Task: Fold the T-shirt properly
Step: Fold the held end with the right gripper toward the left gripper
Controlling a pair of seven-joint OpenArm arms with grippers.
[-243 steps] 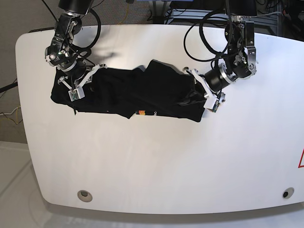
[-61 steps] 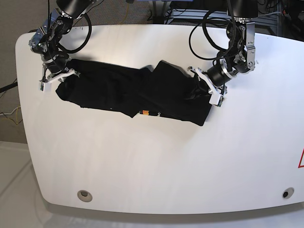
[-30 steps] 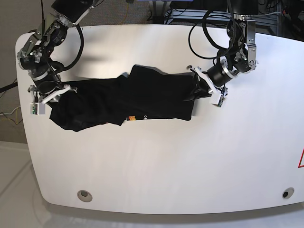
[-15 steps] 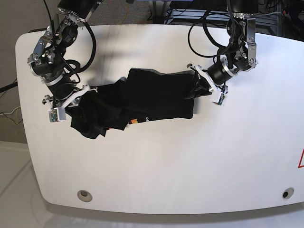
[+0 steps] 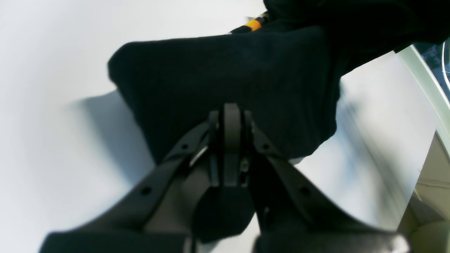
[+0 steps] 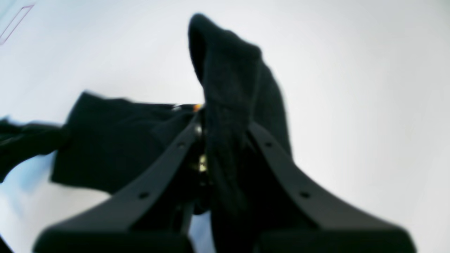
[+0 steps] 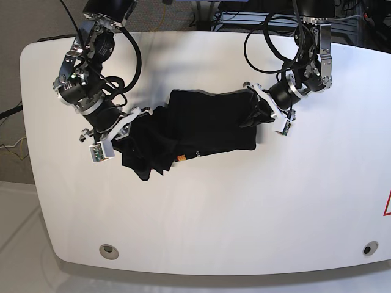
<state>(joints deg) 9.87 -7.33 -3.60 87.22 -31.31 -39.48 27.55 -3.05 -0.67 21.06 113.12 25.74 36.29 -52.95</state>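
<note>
The black T-shirt (image 7: 208, 125) lies bunched on the white table (image 7: 244, 213), its small orange mark (image 7: 181, 157) near the front edge of the cloth. My right gripper (image 7: 129, 122), on the left of the base view, is shut on the shirt's left end, which hangs crumpled below it. In the right wrist view the cloth (image 6: 232, 88) drapes up between the fingers of that gripper (image 6: 211, 119). My left gripper (image 7: 259, 113) is shut on the shirt's right end. In the left wrist view this gripper (image 5: 228, 112) pinches the cloth (image 5: 228, 66), with its jaws together.
Two round holes (image 7: 109, 249) (image 7: 366, 249) sit near the table's front edge. A red mark (image 7: 387, 204) shows at the right edge. Black cables (image 7: 259, 46) loop above the back of the table behind the arms.
My right gripper has carried the shirt's left end rightward and toward the front, bunching the cloth toward the middle. The left gripper has stayed almost still, holding the right end.
</note>
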